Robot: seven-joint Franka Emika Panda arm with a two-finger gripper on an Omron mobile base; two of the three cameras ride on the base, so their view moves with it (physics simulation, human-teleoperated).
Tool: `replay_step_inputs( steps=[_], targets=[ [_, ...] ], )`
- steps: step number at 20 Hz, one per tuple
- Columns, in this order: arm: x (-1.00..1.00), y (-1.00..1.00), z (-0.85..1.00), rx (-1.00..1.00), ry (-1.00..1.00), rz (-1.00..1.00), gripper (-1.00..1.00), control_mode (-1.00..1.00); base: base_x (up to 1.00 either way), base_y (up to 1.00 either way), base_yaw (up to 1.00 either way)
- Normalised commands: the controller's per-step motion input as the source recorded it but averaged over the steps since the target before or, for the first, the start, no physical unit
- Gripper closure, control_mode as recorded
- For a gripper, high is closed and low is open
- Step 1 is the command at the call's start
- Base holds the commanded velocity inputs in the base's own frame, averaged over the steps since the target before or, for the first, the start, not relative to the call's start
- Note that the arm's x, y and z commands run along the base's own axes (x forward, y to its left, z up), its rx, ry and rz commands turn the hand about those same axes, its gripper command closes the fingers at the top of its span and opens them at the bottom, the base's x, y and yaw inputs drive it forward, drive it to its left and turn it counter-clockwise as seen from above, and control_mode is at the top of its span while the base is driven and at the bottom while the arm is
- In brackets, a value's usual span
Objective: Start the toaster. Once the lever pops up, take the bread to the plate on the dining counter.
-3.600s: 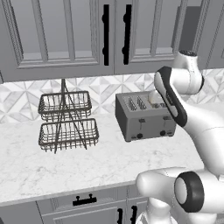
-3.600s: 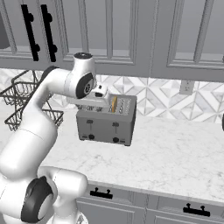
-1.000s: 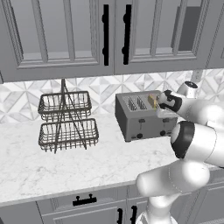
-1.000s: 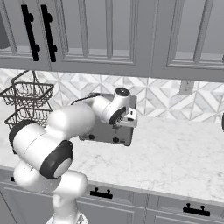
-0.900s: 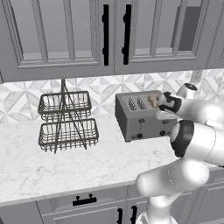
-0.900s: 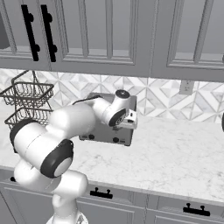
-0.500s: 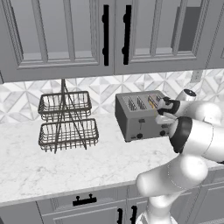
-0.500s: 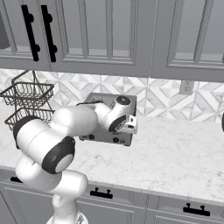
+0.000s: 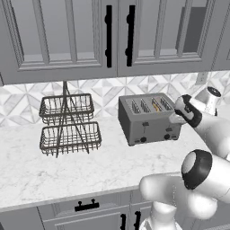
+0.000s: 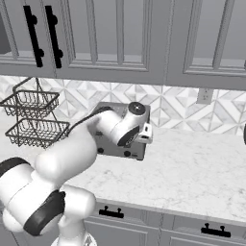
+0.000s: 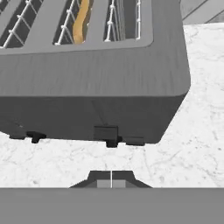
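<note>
Toaster (image 9: 148, 119) sits toward the back edge of the marble worktop (image 9: 67, 166), bread (image 11: 81, 22) down in one slot. Tool (image 11: 111, 177) pressed together, nothing pinched, hovering just in front of the toaster's right-hand lever (image 11: 106, 133). Two-tier wire basket (image 9: 68, 123) stands well apart toward the left.

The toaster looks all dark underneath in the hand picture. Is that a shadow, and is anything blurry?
Hand view: the toaster front is shaded dark while its top catches light, and the bread glows orange in its slot; edges look sharp. Left base view: even, soft light, only a faint shadow on the counter under the toaster; no glare.
</note>
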Motion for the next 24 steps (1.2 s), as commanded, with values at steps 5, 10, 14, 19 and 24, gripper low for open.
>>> replay_step_inputs(
  steps=[5,10,14,19,24],
  targets=[
    [-0.61,0.16,1.00,0.00,-0.10,0.00,1.00,-1.00,0.00,0.00,0.00],
    [-0.25,0.56,1.00,-0.01,0.00,0.00,1.00,-1.00,0.00,0.00,0.00],
    [-0.16,0.48,1.00,0.00,0.00,0.00,1.00,-1.00,0.00,0.00,0.00],
    [-0.05,0.20,0.59,0.00,0.00,0.00,1.00,-1.00,0.00,0.00,0.00],
    [0.00,0.02,0.04,-0.01,0.02,-0.02,-1.00,-1.00,0.00,0.00,0.00]
  ],
)
